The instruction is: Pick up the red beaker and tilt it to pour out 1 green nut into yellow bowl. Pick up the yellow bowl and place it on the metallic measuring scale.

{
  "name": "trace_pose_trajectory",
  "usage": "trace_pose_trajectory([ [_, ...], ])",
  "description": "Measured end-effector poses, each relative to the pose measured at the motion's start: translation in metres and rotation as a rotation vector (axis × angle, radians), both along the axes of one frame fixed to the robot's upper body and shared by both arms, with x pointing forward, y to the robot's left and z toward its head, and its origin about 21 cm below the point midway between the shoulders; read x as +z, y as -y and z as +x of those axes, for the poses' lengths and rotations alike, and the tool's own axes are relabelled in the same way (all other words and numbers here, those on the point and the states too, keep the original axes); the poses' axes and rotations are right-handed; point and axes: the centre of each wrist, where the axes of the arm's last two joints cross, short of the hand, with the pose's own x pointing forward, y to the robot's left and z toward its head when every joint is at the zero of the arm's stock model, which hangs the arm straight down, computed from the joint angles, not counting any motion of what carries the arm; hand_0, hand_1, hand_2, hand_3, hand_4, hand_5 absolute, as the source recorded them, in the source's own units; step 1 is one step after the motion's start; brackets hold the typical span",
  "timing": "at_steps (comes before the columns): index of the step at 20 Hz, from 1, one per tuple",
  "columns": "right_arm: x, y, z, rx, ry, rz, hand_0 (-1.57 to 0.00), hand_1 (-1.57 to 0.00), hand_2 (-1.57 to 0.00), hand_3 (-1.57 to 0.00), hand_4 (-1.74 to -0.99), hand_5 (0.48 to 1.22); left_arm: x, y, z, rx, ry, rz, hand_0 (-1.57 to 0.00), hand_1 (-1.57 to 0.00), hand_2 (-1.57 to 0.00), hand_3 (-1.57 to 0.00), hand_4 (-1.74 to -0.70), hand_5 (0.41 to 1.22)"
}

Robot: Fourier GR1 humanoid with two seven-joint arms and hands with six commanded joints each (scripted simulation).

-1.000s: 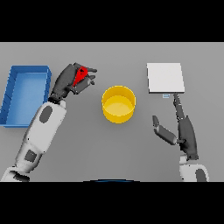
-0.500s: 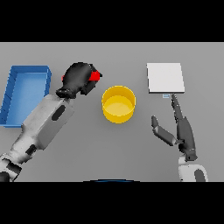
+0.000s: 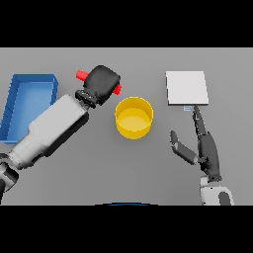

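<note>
Fingers of left hand (image 3: 102, 85) are curled round the red beaker (image 3: 117, 89), which lies near horizontal in the grip w/ red ends poking out both sides of the dark hand, one end just beside the yellow bowl's far-left rim; right hand (image 3: 205, 148) rests w/ fingers straight & thumb spread, holding nothing, fingertips reaching to the near edge of the scale. Largest item around is the grey table (image 3: 123, 178), then the blue bin (image 3: 29, 99) at far left, well apart from the pour & prob. irrelevant. Metallic measuring scale (image 3: 186, 87) sits at right, flat square top, near the bowl w/ bare table between. Yellow bowl (image 3: 134, 117) sits centre, upright, between the two hands; looks rigid & light, smooth walls so maybe slippery — best taken by pinching the rim or cupping the side wall, approx. from the right side nearest the scale. Beaker looks small, stiff, light; grip round its middle seems adequate. Can't see the green nut, hidden or too small. Nothing blocks the bowl-to-scale path except the right hand itself at the scale's near edge.
</note>
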Motion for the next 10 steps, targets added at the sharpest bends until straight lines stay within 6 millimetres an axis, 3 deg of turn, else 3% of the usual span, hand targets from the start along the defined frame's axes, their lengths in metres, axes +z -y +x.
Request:
trace_pose_trajectory([
  [2, -0.002, 0.002, -0.002, -0.018, -0.003, 0.008, 0.00, 0.00, 0.00, 0.00, -1.295, 0.664, 0.007, 0.008, 0.002, -0.073, 0.022, 0.093, -1.57, -1.57, -1.57, -1.38, -1.71, 1.217],
  [7, -0.003, -0.002, 0.002, -0.014, -0.009, 0.041, 0.00, 0.00, 0.00, 0.00, -1.291, 0.640, -0.001, 0.032, -0.001, -0.186, 0.022, 0.325, -1.57, -1.57, -1.57, -1.51, -1.73, 1.220],
  [10, -0.006, -0.001, 0.002, -0.023, -0.013, 0.033, 0.00, 0.00, 0.00, 0.00, -1.291, 0.631, 0.000, 0.033, 0.000, -0.222, 0.046, 0.459, -1.57, -1.57, -1.57, -1.54, -1.74, 1.220],
])
